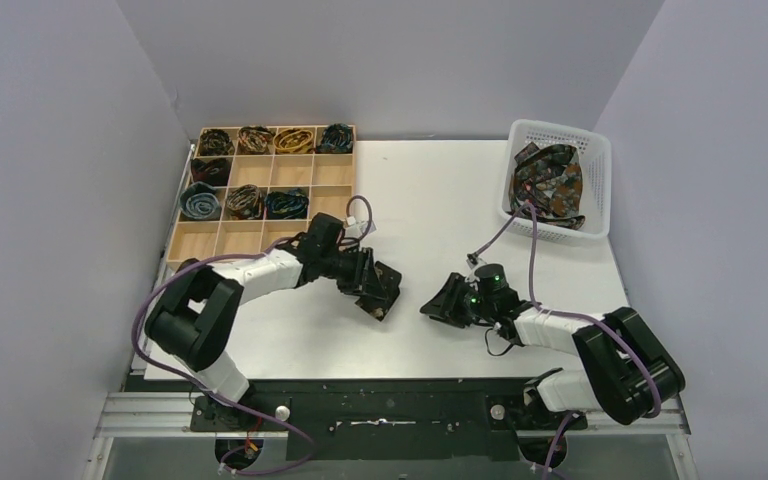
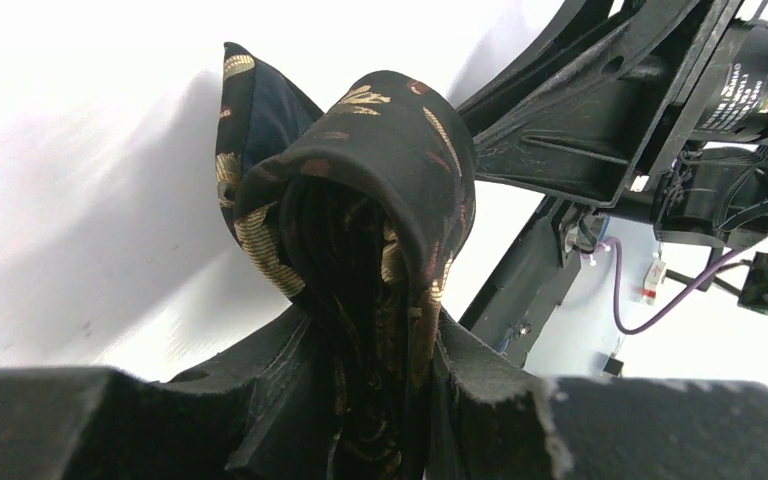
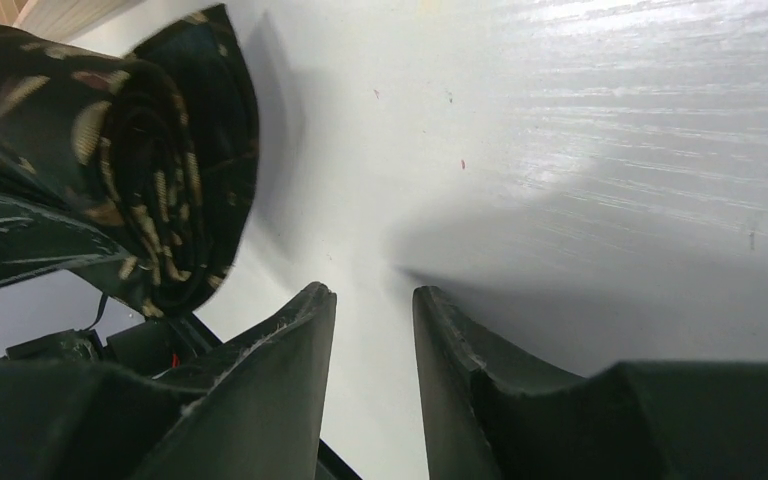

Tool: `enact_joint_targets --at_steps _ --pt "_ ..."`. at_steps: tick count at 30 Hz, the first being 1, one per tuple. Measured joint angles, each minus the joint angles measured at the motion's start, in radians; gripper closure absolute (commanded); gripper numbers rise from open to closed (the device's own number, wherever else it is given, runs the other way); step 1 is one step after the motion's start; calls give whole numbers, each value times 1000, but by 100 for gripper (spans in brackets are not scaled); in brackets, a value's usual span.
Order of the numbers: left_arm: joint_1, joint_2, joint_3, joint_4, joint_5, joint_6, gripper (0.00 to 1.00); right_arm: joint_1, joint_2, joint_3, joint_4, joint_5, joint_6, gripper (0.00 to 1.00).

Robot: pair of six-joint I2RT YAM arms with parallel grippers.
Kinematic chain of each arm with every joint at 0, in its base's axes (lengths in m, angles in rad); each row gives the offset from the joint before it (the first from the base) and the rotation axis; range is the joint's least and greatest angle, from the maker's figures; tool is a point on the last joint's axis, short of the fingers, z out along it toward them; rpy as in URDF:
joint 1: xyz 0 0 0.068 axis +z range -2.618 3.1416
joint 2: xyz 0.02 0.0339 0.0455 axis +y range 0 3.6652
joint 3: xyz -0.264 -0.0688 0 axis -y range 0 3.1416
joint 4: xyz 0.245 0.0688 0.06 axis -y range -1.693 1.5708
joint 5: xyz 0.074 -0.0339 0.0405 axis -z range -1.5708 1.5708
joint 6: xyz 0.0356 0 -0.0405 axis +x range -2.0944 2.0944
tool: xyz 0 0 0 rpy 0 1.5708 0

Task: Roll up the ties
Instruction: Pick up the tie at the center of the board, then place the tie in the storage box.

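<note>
Presently, findings as follows:

- Left tool (image 1: 380, 294): closed onto rolled tie (image 2: 360, 170), dark fabric w/ gold leaf print. Roll pinched btwn both fingers, its looped end sticking out past the tips.
- Left wrist view: one pointed tie end stands up at 11 o'clock of the roll. Roll appears clear of the worktop (image 1: 440, 190), though contact can't be confirmed.
- Right tool (image 3: 372, 300): jaws part open, narrow gap, nothing btwn them. White surface shows through the gap.
- Position, top view: both tools low over the near-centre area, left at approx 7 o'clock of centre, right at 5 o'clock, tips facing each other, apart.
- Right wrist view: held roll sits at 10 o'clock, not touching the right fingers.
- Wooden divided tray (image 1: 260, 238) at 10 o'clock corner: coiled ties (image 1: 256, 139) fill the far row, more in rows nearer. Nearest row bare.
- White basket (image 1: 600, 180) at 2 o'clock corner: loose ties (image 1: 550, 180) heaped inside.
</note>
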Motion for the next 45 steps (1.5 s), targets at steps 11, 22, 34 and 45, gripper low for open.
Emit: enact_joint_targets --at_steps 11,22,34,45 --pt "204 -104 242 -246 -91 100 88 0 6 61 -46 6 -32 64" --pt "349 97 633 -484 -248 254 88 -1 12 63 -80 3 -56 64" --pt "360 454 999 -624 -345 413 88 -14 -18 63 -136 4 -81 64" --pt "339 577 1159 -698 -425 615 88 -25 -27 63 -166 4 -96 64"
